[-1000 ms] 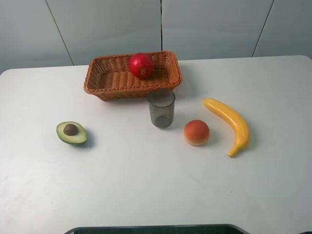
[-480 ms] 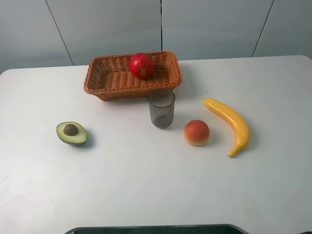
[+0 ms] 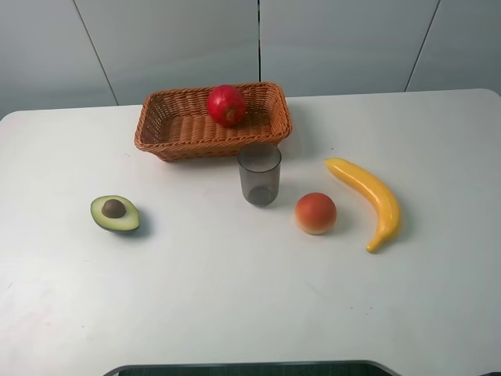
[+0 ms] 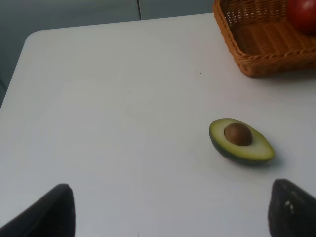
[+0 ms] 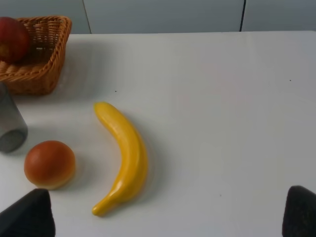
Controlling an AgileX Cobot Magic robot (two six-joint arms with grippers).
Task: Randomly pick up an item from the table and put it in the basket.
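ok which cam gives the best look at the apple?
Exterior high: the apple shows whole, sitting in the basket against its far wall. The left wrist view catches only part of it, cut off at the frame edge. The right wrist view also shows it cropped at the edge, inside the basket.

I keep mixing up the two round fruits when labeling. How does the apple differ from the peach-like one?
The apple is deep red; the peach-like fruit is orange-red with a paler underside. The apple lies in the basket; the peach-like fruit sits on the table, between the grey cup and the banana. The apple looks slightly larger. Both are round, and no gripper touches either.
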